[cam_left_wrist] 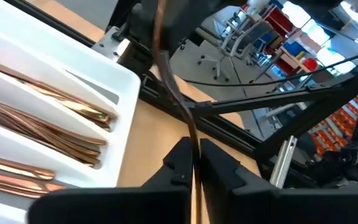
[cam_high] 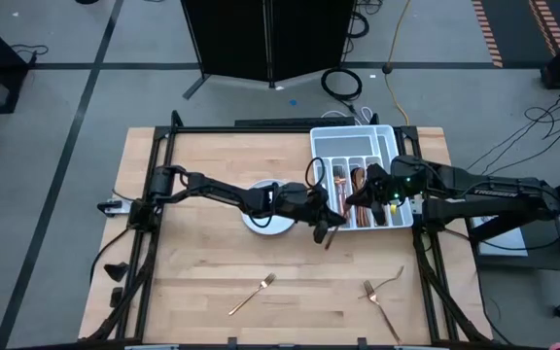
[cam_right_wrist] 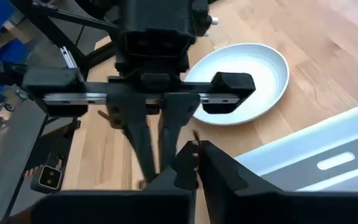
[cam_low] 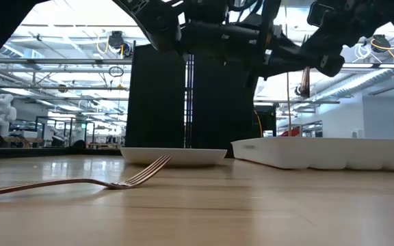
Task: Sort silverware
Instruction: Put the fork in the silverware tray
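Left pincer [cam_high: 325, 230] and right pincer [cam_high: 369, 191] both clamped on one copper utensil [cam_left_wrist: 178, 99] beside tray [cam_high: 321, 146]; plate [cam_high: 261, 225] nearby.

Robotics lab or workshop. Evidence: grey floor with dark tape lines [cam_high: 76, 107] and loose cables [cam_high: 343, 83]; a white robot [cam_low: 2, 113] at distant benches; exposed ceiling ducts [cam_low: 351, 85]; office chairs [cam_left_wrist: 229, 40]; a black cabinet [cam_low: 157, 99] behind the wooden worktable [cam_high: 212, 272].

Copper-pink forks [cam_high: 251, 294], white tray [cam_high: 389, 142], white plate [cam_high: 261, 225], pale wood-grain table [cam_high: 202, 272], black arms.
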Robot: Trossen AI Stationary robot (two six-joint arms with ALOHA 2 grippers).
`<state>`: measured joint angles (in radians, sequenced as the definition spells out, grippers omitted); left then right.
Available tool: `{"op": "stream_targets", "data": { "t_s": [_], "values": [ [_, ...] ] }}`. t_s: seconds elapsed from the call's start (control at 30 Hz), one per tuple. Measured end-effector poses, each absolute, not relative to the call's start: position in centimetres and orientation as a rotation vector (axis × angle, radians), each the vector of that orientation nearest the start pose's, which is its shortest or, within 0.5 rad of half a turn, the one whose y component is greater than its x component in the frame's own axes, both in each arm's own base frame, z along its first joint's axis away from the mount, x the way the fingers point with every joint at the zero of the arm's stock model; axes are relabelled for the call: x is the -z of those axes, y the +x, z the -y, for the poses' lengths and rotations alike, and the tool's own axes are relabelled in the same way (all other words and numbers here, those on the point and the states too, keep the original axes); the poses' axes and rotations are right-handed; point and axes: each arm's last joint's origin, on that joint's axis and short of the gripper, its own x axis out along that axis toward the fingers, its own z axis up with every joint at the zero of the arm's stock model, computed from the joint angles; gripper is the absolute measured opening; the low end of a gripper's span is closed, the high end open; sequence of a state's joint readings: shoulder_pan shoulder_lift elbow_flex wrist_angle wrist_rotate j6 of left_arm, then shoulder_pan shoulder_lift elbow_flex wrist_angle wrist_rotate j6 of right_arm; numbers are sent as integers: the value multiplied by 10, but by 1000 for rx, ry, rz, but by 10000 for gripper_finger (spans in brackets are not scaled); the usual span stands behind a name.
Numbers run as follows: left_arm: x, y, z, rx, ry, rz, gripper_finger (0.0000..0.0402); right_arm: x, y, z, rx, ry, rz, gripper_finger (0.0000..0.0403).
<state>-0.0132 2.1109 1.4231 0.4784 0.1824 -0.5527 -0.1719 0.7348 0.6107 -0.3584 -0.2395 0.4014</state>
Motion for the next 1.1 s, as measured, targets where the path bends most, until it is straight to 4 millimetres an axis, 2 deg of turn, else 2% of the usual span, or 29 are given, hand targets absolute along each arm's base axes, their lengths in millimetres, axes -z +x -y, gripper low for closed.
{"op": "stream_targets", "data": {
  "t_s": [0.17,0.4,0.63,0.77,0.9,1.1],
  "values": [
    [-200,477,7,84,-596,-260,5,-265,158,20,29,497,-484,49],
    [-199,477,-15,15,-730,-247,2,-265,154,26,82,427,-534,157],
    [-198,475,-44,-138,-879,-199,1,-280,134,38,373,287,-676,238],
    [-199,474,-54,-224,-986,-150,1,-285,123,41,506,267,-729,259],
    [-189,477,-58,-343,-1117,-87,1,-286,116,39,524,292,-743,265],
    [-163,506,-52,-375,-1214,-88,0,-287,109,37,530,309,-729,264]
  ]
}}
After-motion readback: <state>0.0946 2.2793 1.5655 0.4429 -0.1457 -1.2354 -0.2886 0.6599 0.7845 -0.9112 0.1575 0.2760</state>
